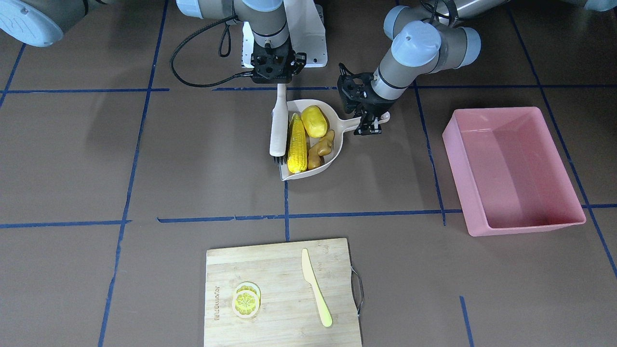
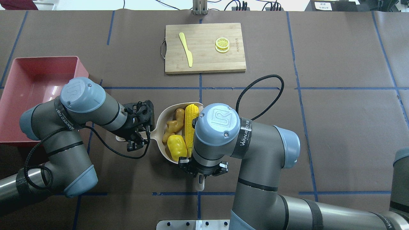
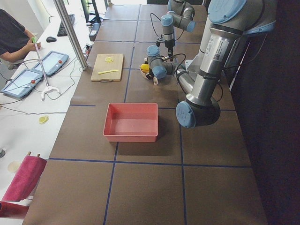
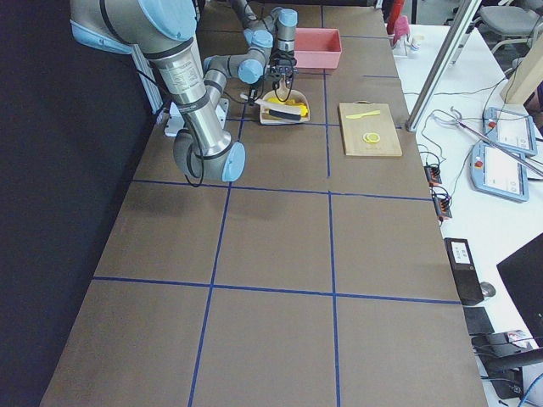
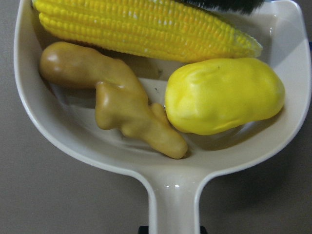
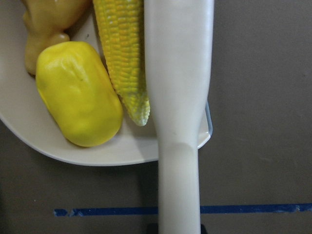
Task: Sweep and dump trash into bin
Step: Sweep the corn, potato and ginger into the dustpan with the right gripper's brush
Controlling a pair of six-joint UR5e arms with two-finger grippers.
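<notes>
Overhead view, read left to right. All positions are referred to the dustpan [image 2: 163,116].

- The bin [image 2: 32,80] is found on the desk [image 2: 319,127], left of the dustpan and well apart from it.
- The left claw [image 2: 136,139] is seen at the dustpan's left end, clamped on the handle [image 2: 153,135]. In the left wrist view the handle runs straight down to the lower edge.
- Whether the dustpan rests on the desk or is raised could not be determined.
- All three pieces of trash are held inside the dustpan.
  - The ginger root [image 2: 174,123] is placed on the handle side.
  - The potato [image 2: 176,147] is placed at the end nearest the robot, touching the ginger root.
  - The corn cob [image 2: 191,127] is laid lengthwise along the dustpan's right side, its pointed tip toward the robot.
- The brush [image 1: 277,127] is held up along the dustpan's open right edge, just beside the corn cob.
- The right claw [image 2: 202,174] is seen at the dustpan's corner nearest the robot, closed tight around the brush's thin end.
- A cutting board [image 2: 204,60] is noted beyond the dustpan, on the side away from the robot and well apart. A knife [image 2: 186,49] and lemon slices [image 2: 222,44] are carried on it.
</notes>
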